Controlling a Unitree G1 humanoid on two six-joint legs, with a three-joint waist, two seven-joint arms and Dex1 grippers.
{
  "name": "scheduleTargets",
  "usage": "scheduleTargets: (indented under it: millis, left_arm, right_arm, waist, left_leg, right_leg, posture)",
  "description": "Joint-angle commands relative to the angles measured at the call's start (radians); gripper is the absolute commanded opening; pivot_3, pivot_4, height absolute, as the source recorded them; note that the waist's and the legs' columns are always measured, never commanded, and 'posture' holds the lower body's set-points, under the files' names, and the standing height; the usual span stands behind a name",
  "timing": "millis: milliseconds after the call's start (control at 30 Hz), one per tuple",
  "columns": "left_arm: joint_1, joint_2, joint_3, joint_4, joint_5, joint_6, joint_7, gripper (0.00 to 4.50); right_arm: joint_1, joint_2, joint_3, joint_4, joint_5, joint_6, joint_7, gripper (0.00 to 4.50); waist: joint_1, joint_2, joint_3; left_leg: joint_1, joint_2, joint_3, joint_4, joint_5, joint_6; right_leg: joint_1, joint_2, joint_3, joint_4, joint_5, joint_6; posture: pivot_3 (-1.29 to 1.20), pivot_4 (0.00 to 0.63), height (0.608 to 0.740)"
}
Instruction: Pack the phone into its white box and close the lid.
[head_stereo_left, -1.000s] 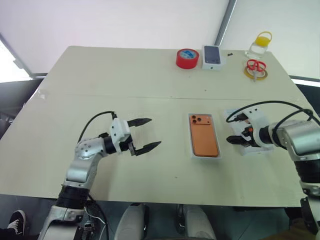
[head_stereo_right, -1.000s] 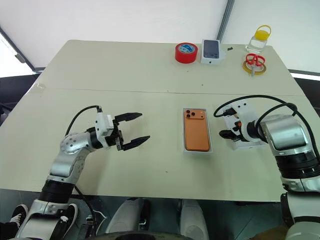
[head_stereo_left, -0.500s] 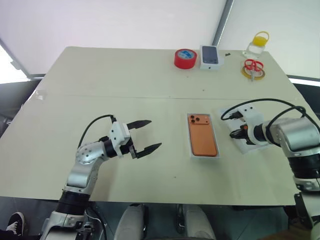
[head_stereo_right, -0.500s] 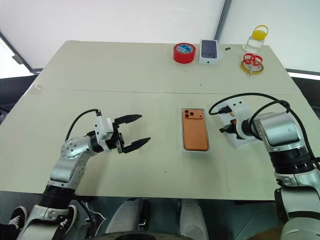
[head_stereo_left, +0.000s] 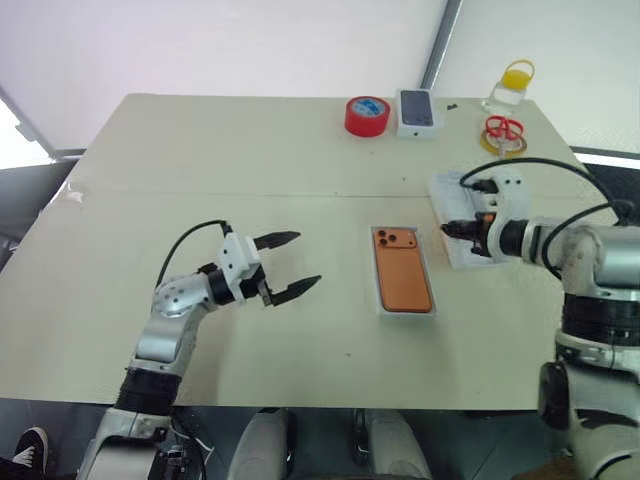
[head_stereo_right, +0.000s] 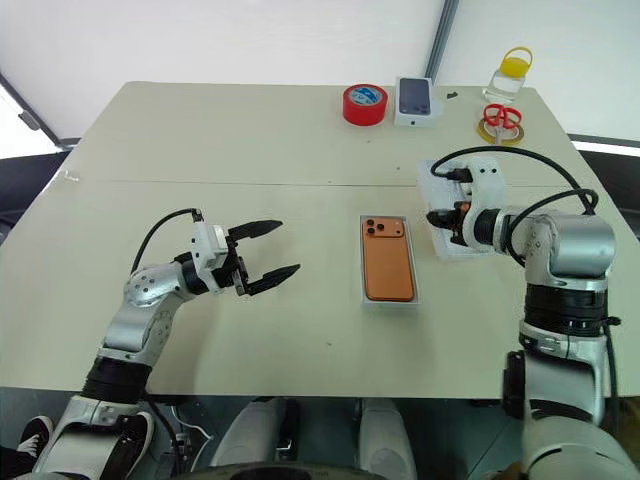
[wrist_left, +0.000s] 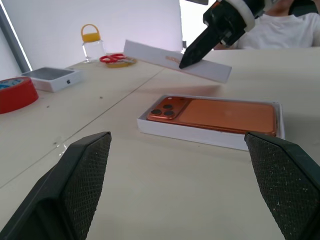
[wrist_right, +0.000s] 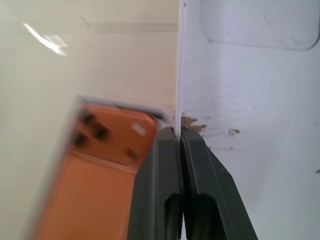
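Note:
The orange phone (head_stereo_left: 403, 270) lies face down in the white box (head_stereo_left: 405, 312) at the table's middle, camera block at the far end. To its right the white lid (head_stereo_left: 452, 200) hangs tilted above the table, plain inside (wrist_right: 250, 100) facing the wrist camera. My right gripper (head_stereo_left: 447, 230) is shut on the lid's edge nearest the phone, its fingertips (wrist_right: 167, 137) pinching the rim. The left wrist view shows the raised lid (wrist_left: 175, 60) beyond the box. My left gripper (head_stereo_left: 308, 259) hovers open and empty left of the box, pointing toward it.
Along the far edge stand a red tape roll (head_stereo_left: 366, 116), a small white box with a dark phone picture (head_stereo_left: 418, 112), red scissors on a yellow tape ring (head_stereo_left: 503, 137) and a jar with a yellow lid (head_stereo_left: 508, 88). Bare tabletop lies around the left gripper.
My right gripper closed on the lid's edge and lifted it off the table, carrying it up and away. The left gripper stayed open and kept its place.

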Motion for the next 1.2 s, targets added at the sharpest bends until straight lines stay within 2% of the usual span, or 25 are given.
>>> scheduleTargets:
  millis: [33,100,233,400,433,567,667,833,933,1200]
  left_arm:
    - [-0.041,0.006,0.014,0.015,-0.032,0.014,-0.027,3.15]
    - [-0.064,0.0,0.018,0.033,-0.018,0.012,-0.011,2.1]
    - [-0.098,-0.007,0.03,0.048,-0.023,0.028,0.017,0.03]
    - [-0.125,-0.018,0.041,0.04,-0.054,0.079,0.032,0.03]
    - [-0.133,-0.029,0.034,0.035,-0.047,0.077,0.044,0.03]
    - [-0.149,-0.042,0.028,0.026,-0.045,0.089,0.05,0.03]
    - [-0.143,-0.037,0.021,0.013,-0.052,0.112,0.036,0.03]
    - [-0.1,-0.037,-0.014,-0.032,-0.038,0.136,0.03,0.03]
    - [-0.071,-0.05,-0.045,-0.052,-0.022,0.139,0.041,0.03]
    - [-0.117,-0.106,-0.074,0.077,0.036,0.083,0.072,0.03]
  right_arm:
    - [-0.063,0.124,-0.174,-0.151,0.128,0.124,-0.021,0.0]
    - [-0.054,0.209,-0.205,-0.244,0.172,0.168,-0.038,0.0]
    - [-0.028,0.392,-0.289,-0.317,0.363,0.175,-0.15,0.0]
    - [0.095,0.584,-0.268,-0.39,0.683,0.174,-0.361,0.0]
    - [0.141,0.578,-0.244,-0.386,0.763,0.174,-0.4,0.0]
    - [0.295,0.512,-0.115,-0.333,1.013,0.174,-0.545,0.0]
    - [0.373,0.442,0.026,-0.265,1.208,0.067,-0.736,0.0]
    - [0.361,0.27,0.188,-0.145,1.444,-0.166,-0.944,0.0]
    - [0.329,0.182,0.233,-0.067,1.457,-0.217,-0.945,0.0]
    - [0.332,0.028,0.32,-0.059,1.241,-0.242,-0.738,0.0]
  waist:
    - [-0.002,0.001,0.0]
    - [-0.002,0.001,0.0]
    - [-0.002,0.001,0.0]
    - [-0.005,0.002,0.0]
    - [-0.003,0.003,0.0]
    - [-0.004,0.002,0.0]
    - [-0.014,0.003,0.0]
    - [-0.027,0.003,0.0]
    - [-0.025,0.003,0.0]
    - [-0.013,0.002,-0.001]
  left_leg:
    - [0.0,0.0,0.0,0.0,0.0,0.0]
    - [0.0,0.0,-0.001,-0.001,0.0,0.0]
    - [0.0,0.001,-0.002,-0.001,0.0,0.0]
    - [0.0,0.0,-0.002,-0.001,0.0,0.0]
    - [0.0,0.0,-0.002,-0.001,0.0,0.0]
    - [0.001,0.0,-0.002,-0.001,0.0,0.0]
    - [0.001,0.0,-0.001,-0.001,0.0,0.0]
    - [0.001,0.0,-0.002,-0.002,0.0,0.0]
    - [0.001,0.0,-0.001,-0.002,0.0,0.0]
    - [0.001,0.0,-0.001,-0.001,0.0,0.001]
  right_leg:
    - [0.0,0.0,0.0,0.0,0.0,0.0]
    - [-0.001,0.0,0.0,0.001,0.0,0.0]
    - [-0.001,0.0,-0.001,0.002,0.0,0.0]
    - [-0.001,0.0,0.0,0.002,0.0,0.0]
    - [-0.001,0.0,0.0,0.002,0.0,0.0]
    - [0.0,-0.001,0.0,0.001,0.0,0.0]
    - [0.0,-0.001,0.0,0.001,0.0,0.0]
    - [0.0,0.0,0.0,0.001,0.0,0.0]
    - [0.0,0.0,0.0,0.001,0.0,0.0]
    - [0.001,0.0,0.0,-0.001,-0.001,0.0]
  posture:
    - [0.0,0.15,0.74]
    - [0.0,0.15,0.74]
    - [0.0,0.15,0.74]
    - [0.0,0.15,0.74]
    - [0.0,0.15,0.74]
    - [0.0,0.15,0.74]
    - [0.0,0.15,0.74]
    - [0.0,0.15,0.74]
    - [0.0,0.15,0.74]
    - [0.0,0.15,0.74]
